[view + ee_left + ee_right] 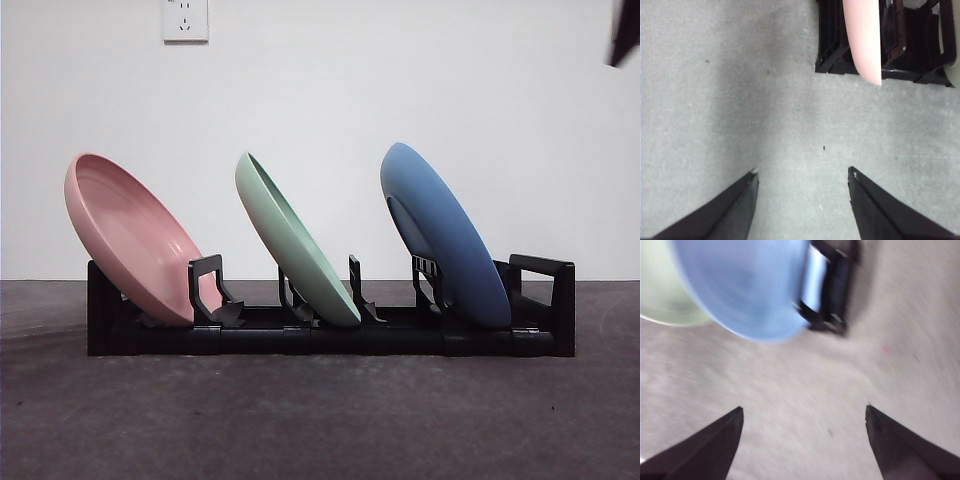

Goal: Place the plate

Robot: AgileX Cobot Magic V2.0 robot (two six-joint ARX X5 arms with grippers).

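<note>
Looking down my right wrist camera, I see the right gripper (802,412) with its two black jaws spread wide, holding nothing and touching nothing, hanging over the bare grey table (840,385). That picture is blurred. The left gripper (802,172) is the same: jaws well apart, empty, above the speckled table surface, a little way off from the rack's end.

From the front, the black rack (330,335) sits on the table, a long low frame of moulded posts and slots. Three round, smooth plates stand in it, all leaning the same way. The pink plate (130,240) is at one end, the green plate (295,240) in the middle slot, and the blue plate (445,235) at the other end, resting against its post. Their surfaces look matte. Only a dark tip of an arm (625,30) shows at the top corner, against the white wall (400,80) with its socket (186,20).
</note>
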